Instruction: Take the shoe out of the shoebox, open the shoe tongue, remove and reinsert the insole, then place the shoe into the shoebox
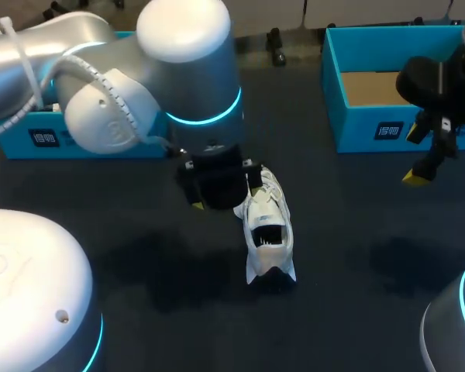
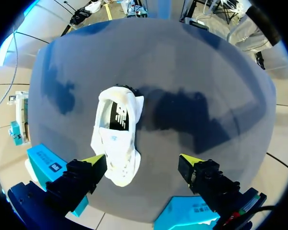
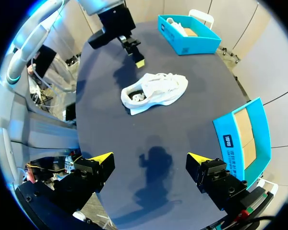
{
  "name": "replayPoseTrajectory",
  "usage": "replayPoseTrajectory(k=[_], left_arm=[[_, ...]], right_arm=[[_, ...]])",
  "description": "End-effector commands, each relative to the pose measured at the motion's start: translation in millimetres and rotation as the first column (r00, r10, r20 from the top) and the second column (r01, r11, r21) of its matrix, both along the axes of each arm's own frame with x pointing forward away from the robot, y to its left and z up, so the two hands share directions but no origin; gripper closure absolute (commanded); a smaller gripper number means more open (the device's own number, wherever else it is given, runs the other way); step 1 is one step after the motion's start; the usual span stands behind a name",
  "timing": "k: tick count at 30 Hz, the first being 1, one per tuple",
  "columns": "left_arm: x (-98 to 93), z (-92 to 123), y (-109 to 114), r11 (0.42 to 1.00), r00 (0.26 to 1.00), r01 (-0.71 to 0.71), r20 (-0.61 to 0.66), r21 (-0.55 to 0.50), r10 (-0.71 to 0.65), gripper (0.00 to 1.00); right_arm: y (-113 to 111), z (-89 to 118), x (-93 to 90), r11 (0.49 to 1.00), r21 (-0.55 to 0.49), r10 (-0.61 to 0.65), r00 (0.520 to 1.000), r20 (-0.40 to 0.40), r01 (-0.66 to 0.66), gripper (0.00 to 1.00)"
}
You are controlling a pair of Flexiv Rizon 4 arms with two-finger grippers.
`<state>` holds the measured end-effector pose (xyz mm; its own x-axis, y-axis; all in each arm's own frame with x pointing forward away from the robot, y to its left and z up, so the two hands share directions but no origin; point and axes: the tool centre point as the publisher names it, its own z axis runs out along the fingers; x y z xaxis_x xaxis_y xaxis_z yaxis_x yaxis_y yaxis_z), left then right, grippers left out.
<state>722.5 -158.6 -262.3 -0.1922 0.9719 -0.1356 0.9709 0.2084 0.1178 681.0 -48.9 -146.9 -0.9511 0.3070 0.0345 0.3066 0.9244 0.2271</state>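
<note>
Far left: blue box, untouched. Left gripper fingers spread wide, empty, hovering over white shoe lying out on table mid-scene, one tip just beside it. Likely step: tongue. Best to shift so both tips straddle the shoe's opening before closing. Right gripper splayed too, empty, well apart. Shoebox far right.

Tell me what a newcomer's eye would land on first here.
The white shoe lies alone in the middle of the dark table. The left gripper hangs open right above it, the shoe nearer one finger. At the table's far right stands an open blue box with a bare cardboard floor, the right gripper open close by.
</note>
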Motion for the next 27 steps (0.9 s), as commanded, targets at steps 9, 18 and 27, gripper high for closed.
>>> replayPoseTrajectory(k=[9,18,27], left_arm=[[-1.3,-0.2,4.5,1.000,1.000,0.002,0.003,-0.008,-0.002,0.00],[-5.0,-1.1,-6.1,0.963,0.967,-0.255,0.003,0.082,0.256,0.00],[-16.9,1.1,-13.3,0.762,0.765,-0.639,-0.017,0.101,0.644,0.00]], right_arm=[[0.9,-0.5,2.2,1.000,-0.003,0.000,1.000,-0.004,0.000,0.00],[0.9,-0.5,2.2,1.000,-0.003,0.000,1.000,-0.004,0.000,0.00],[0.9,-0.5,2.2,1.000,-0.003,0.000,1.000,-0.004,0.000,0.00]])
